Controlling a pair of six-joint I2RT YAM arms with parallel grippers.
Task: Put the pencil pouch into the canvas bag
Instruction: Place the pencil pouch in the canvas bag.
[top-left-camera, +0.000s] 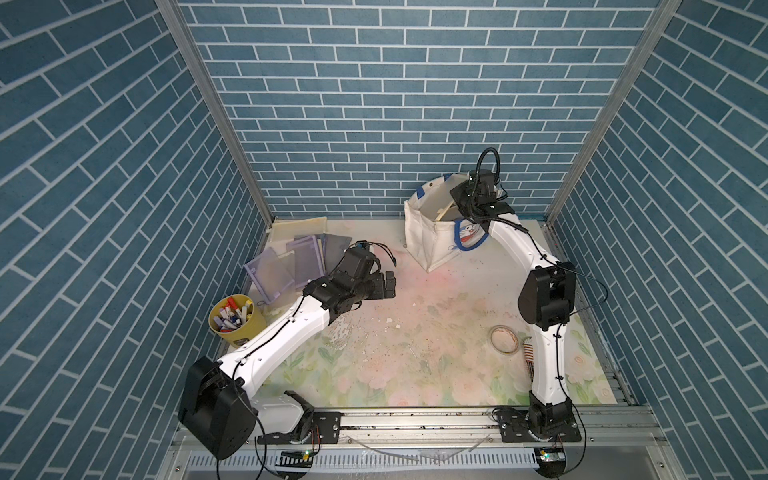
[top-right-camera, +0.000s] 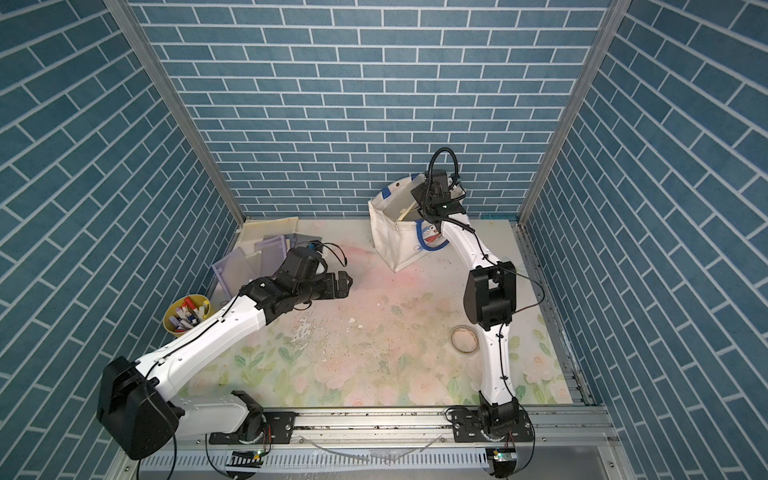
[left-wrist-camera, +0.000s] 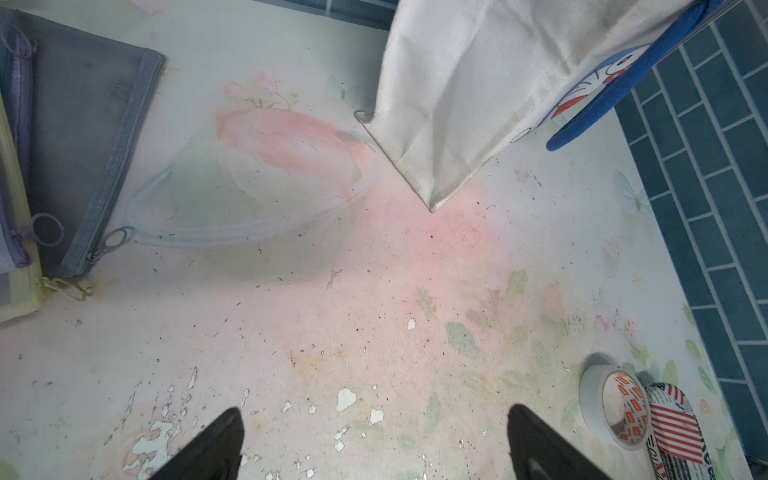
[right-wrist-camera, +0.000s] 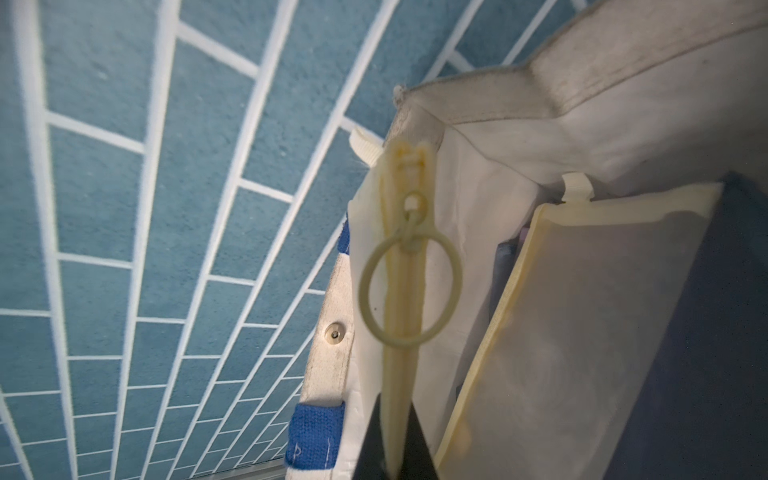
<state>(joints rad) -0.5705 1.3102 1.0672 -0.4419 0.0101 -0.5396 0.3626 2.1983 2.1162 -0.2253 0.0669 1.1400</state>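
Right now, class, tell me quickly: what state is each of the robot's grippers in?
Left gripper: jaws open, holding nothing.
Right gripper: jaws shut on the pencil pouch by its zip edge, at the canvas bag mouth.

Bag (top-left-camera: 428, 241): cream woven canvas, matt, creased and grubby, with blue webbing straps (left-wrist-camera: 582, 124). Pouch (right-wrist-camera: 401, 374): pale yellow cloth zip tape, with a smooth plastic ring pull (right-wrist-camera: 364, 286). Grey pouch (left-wrist-camera: 83, 137): fine sheer mesh with cloth edging. Table cover (left-wrist-camera: 332, 316): smooth floral print, worn, flaking to white in patches. Tape roll (left-wrist-camera: 615, 411): glossy. Cup (top-left-camera: 222, 334): smooth yellow plastic. Walls (top-left-camera: 374, 104): matt, grainy brick print. Rail (top-left-camera: 415, 419): bare scuffed metal. Left arm (top-left-camera: 282, 332) and right arm (top-left-camera: 548, 357): glossy white shells, matt black joints.
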